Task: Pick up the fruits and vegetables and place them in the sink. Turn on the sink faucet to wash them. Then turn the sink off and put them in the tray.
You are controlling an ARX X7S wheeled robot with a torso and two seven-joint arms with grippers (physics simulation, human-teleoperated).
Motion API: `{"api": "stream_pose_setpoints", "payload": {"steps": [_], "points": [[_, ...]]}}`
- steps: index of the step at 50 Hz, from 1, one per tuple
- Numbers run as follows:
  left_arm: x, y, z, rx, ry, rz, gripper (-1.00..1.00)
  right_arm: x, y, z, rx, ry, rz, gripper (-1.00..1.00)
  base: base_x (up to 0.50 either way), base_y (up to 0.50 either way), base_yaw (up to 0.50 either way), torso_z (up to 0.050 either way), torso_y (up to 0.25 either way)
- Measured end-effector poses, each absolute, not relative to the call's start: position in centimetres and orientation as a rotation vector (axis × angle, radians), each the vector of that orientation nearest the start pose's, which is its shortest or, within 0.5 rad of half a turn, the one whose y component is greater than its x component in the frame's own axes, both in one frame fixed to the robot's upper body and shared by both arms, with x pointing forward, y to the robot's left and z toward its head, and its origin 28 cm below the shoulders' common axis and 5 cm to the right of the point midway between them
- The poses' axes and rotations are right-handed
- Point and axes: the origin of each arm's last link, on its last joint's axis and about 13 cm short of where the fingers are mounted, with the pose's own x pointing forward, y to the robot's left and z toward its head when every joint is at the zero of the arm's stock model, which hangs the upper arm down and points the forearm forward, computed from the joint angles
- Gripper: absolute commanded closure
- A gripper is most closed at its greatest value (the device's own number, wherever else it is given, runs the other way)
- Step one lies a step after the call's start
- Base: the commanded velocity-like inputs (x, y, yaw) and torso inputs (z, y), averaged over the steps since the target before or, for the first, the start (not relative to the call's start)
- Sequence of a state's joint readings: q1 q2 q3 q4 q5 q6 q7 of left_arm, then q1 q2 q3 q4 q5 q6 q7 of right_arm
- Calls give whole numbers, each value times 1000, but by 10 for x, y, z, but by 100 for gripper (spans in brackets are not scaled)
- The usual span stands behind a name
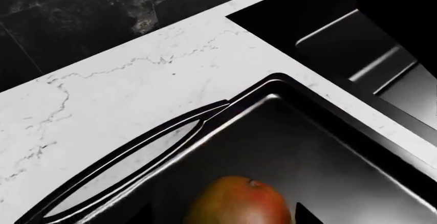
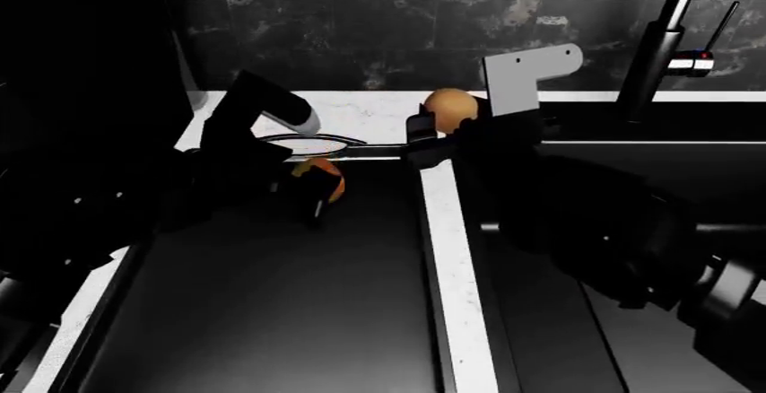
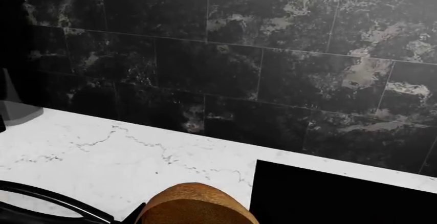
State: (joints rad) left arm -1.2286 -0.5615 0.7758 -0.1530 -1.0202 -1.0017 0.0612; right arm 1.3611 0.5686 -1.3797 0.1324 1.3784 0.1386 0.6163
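Sink [image 2: 670,155] lies beside the tray [image 2: 264,321], marble strip btwn. Left gripper [image 2: 314,187] is open around the mango [image 2: 323,179], which rests in tray's far end; right gripper [image 2: 433,128] grips tan-brown fruit [image 2: 450,106] above the strip, near tray's handle.

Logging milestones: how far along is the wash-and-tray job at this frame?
Late stage. Both fruits are out of the sink. In hand: left gripper holds nothing, the mango lies in the tray; right gripper holds the tan fruit beside it. Left: set the tan fruit down. Faucet state unclear.
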Motion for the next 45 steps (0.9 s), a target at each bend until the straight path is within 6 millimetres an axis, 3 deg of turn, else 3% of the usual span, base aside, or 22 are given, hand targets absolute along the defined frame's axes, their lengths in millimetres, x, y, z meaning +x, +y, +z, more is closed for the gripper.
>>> {"api": "stream_pose_setpoints", "payload": {"steps": [12, 30, 45], "points": [[341, 243, 235, 225, 430, -588, -100, 340, -74, 215, -62, 63, 235, 100, 0, 0, 0, 0, 0], [340, 243, 261, 178, 230, -560, -100, 336, -74, 215, -91, 48, 257, 100, 0, 0, 0, 0, 0], [343, 241, 274, 142, 177, -526, -100, 310, -58, 223, -176, 33, 456, 100, 0, 0, 0, 0, 0]]}}
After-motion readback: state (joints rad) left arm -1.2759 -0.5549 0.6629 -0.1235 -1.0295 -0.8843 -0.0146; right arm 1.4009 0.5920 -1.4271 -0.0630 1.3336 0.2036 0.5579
